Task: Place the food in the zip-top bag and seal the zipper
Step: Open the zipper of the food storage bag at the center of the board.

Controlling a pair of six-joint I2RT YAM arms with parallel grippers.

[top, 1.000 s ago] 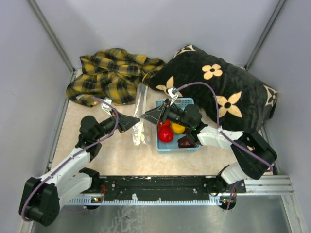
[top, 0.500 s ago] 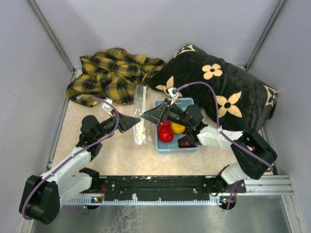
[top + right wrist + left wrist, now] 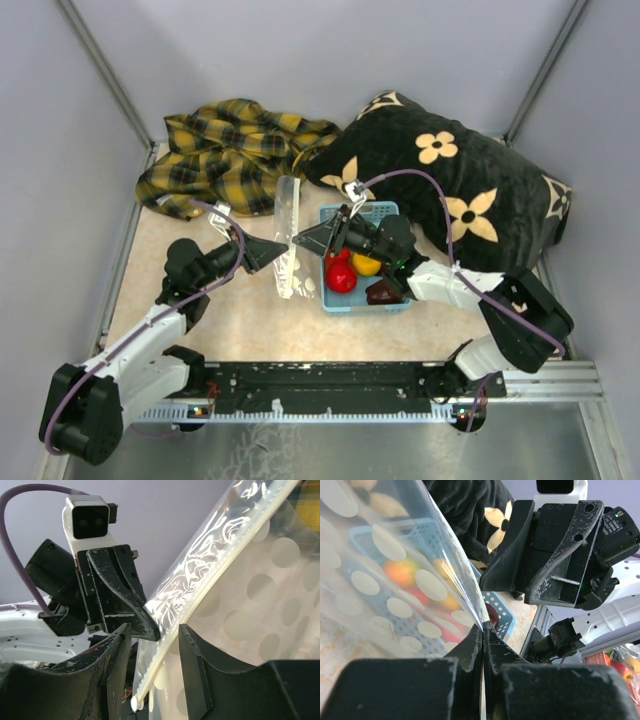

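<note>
The clear zip-top bag [image 3: 288, 240] with white dots hangs upright between my two grippers. My left gripper [image 3: 281, 251] is shut on the bag's edge, and the left wrist view shows its jaws [image 3: 483, 626] pinched on the film [image 3: 395, 580]. My right gripper [image 3: 299, 240] is open, and its fingers [image 3: 155, 630] straddle the whitish zipper strip [image 3: 200, 592]. The strip's small white end [image 3: 133, 703] hangs low. The red [image 3: 340, 275], orange-yellow [image 3: 367, 264] and dark maroon [image 3: 385, 292] fruits lie in the light-blue basket [image 3: 378, 212]. The green-to-orange piece shows through the bag, in the basket.
A black pillow [image 3: 450, 190] with cream flowers lies behind and right of the basket. A yellow plaid cloth [image 3: 235, 150] is bunched at the back left. Grey walls close in both sides. The arms' base rail [image 3: 330, 385] runs along the near edge.
The bag's lower part has swung slightly toward the basket. Both arms have hardly moved.
</note>
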